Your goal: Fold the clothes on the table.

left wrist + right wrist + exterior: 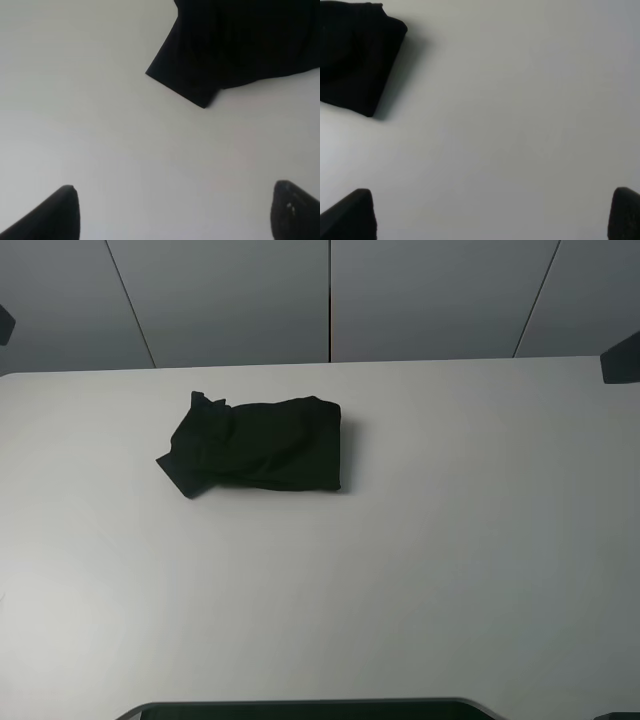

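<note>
A black garment lies folded into a compact bundle on the white table, left of centre toward the back, with a sleeve end sticking out at its left. The left wrist view shows that sleeve corner of the garment ahead of my left gripper, which is open and empty above bare table. The right wrist view shows the garment's folded right edge off to one side of my right gripper, which is open and empty. Neither gripper touches the cloth. In the high view only dark arm parts show at the side edges.
A grey panelled wall stands behind the table's far edge. A dark rounded edge shows at the front of the table.
</note>
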